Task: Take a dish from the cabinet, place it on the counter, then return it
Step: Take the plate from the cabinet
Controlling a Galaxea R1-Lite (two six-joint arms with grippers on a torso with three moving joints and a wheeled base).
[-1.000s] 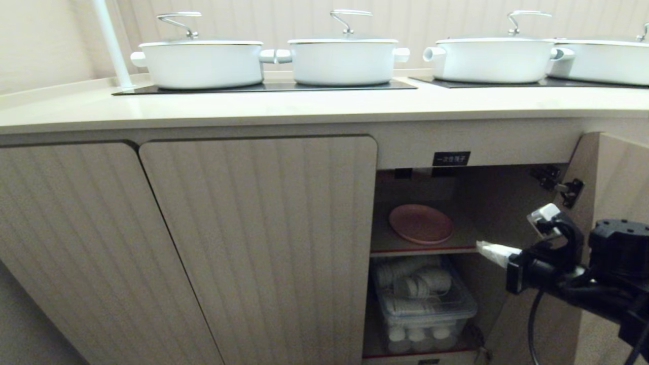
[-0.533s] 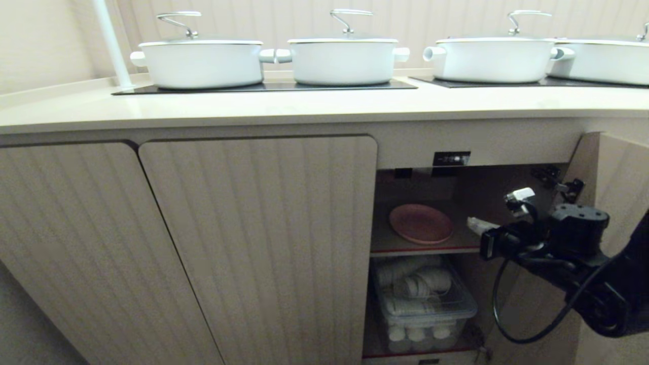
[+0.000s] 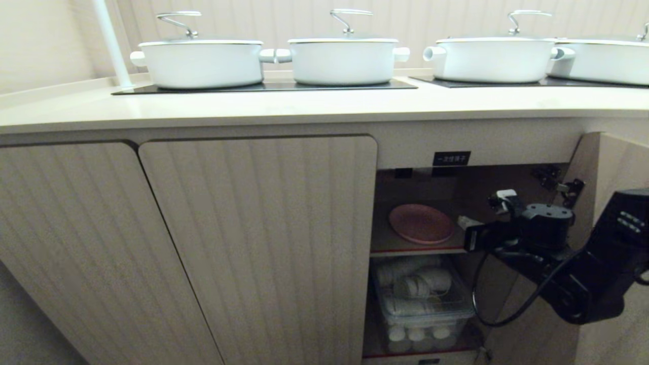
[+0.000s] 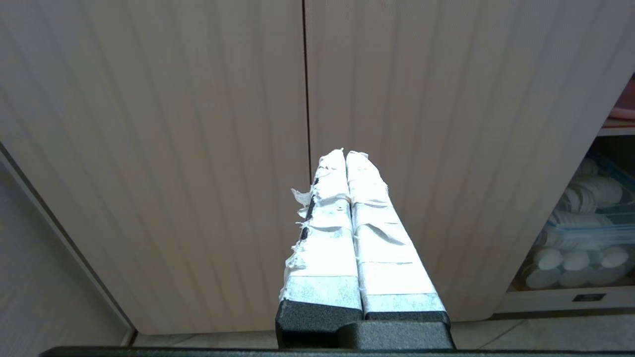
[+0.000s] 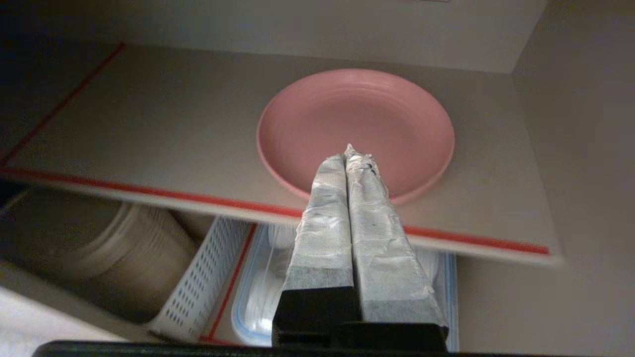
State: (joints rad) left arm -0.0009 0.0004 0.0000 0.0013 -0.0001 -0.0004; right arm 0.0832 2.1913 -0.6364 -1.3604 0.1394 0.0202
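Cabinet (image 3: 459,223) door swung open at right, black label on rail above opening. Pink dish (image 3: 421,223) flat on inner shelf (image 5: 149,148), toward shelf's right side, near front edge. Right tool (image 3: 462,222) level at shelf height, just right of dish, fingers pressed together, holding nothing; tips over dish's near rim in right wrist view. Left tool (image 4: 345,153) pinched together, empty, facing closed fluted doors (image 3: 253,243). Clear bin (image 3: 426,304) of white containers below shelf. White pots (image 3: 345,56) on worktop (image 3: 304,109).
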